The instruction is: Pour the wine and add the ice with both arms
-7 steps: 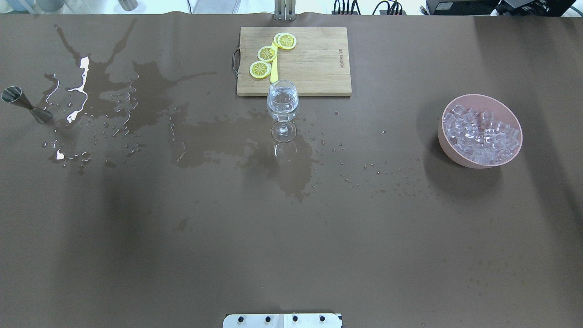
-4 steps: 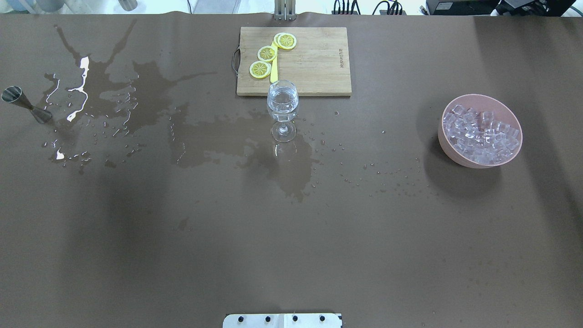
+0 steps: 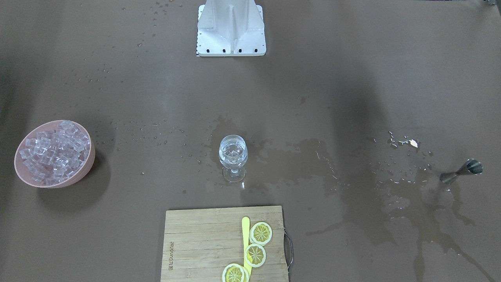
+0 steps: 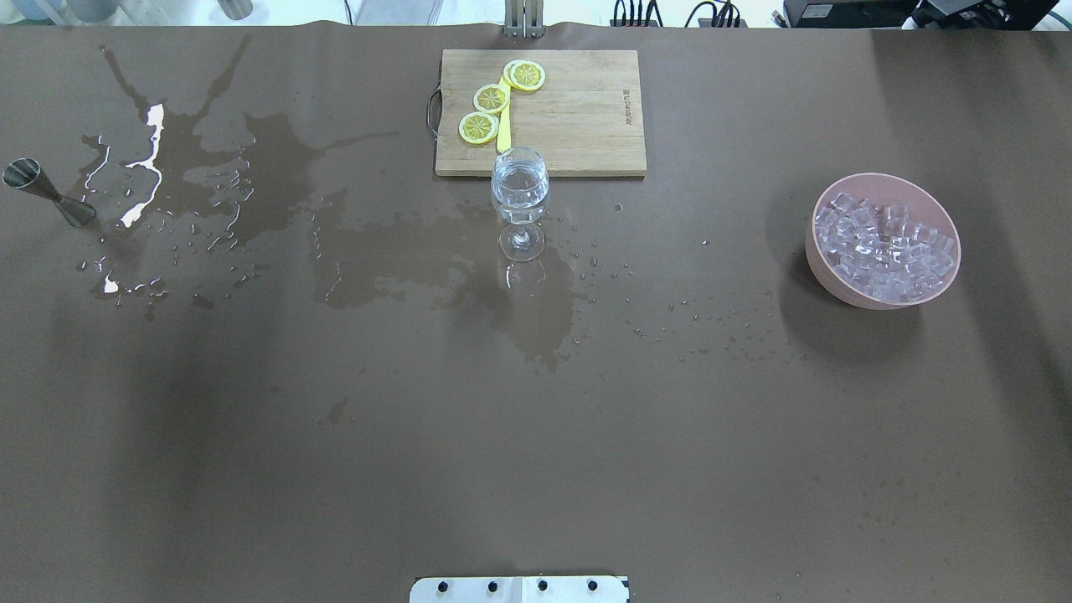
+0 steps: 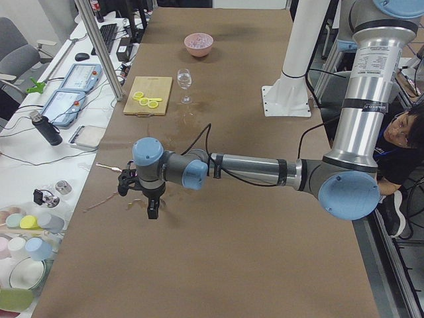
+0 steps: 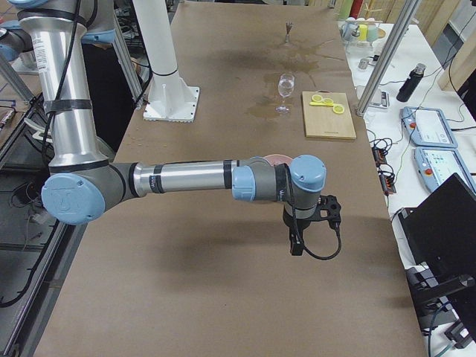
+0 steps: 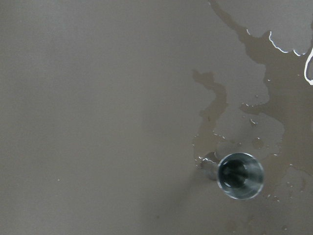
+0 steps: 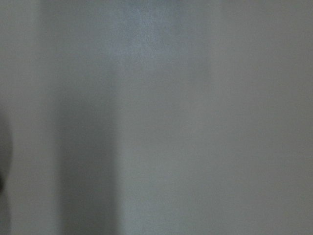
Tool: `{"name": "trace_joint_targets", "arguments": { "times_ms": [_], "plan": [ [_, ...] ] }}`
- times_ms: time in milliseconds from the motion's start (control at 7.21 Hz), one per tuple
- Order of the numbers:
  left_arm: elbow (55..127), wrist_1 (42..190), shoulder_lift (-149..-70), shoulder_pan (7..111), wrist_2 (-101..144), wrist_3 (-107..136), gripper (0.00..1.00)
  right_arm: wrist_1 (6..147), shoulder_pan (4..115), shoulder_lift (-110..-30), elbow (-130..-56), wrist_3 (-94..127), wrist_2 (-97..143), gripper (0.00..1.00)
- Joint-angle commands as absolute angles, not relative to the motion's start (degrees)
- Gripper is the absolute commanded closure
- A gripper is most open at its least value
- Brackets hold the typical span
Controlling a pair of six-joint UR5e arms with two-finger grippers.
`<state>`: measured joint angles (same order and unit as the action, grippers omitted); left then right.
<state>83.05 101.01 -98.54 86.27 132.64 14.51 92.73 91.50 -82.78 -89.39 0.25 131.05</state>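
On the brown counter [image 4: 536,435], the overhead view shows every object where it was a second ago; only the soft shadow over the left half has slid a little further left. The wine glass [image 4: 519,201] stands upright just in front of the wooden cutting board [image 4: 578,117], with the small measure of clear wine [image 4: 519,191] in its bowl and a dark wet patch [image 4: 519,310] spread around its foot. Three lemon slices [image 4: 479,127] lie on the board. The ice [image 4: 886,247] is heaped in the pink bowl [image 4: 825,280] well to the right, apart from the glass. A steel jigger [image 4: 46,194] stands at the far left among more spill, and the left wrist view looks straight down into its open cup.

Neither arm appears in the overhead or front views. In the side views the left end effector [image 5: 144,199] hangs above the counter's left end and the right end effector [image 6: 312,216] above its right end, near the pink bowl. Whether either is released or clenched cannot be told.
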Motion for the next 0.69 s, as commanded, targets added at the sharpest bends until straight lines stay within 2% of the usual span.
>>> {"name": "trace_joint_targets", "arguments": {
  "times_ms": [0, 555],
  "plan": [
    [79.1, 101.0, -98.0, 90.3, 135.1, 9.4, 0.04, 92.7, 91.5, -82.7, -89.3, 0.4, 131.0, 0.0],
    [83.6, 101.5, -90.0, 90.6, 135.3, 9.2, 0.03, 92.7, 91.5, -82.7, -89.3, 0.4, 131.0, 0.0]
  ]
}}
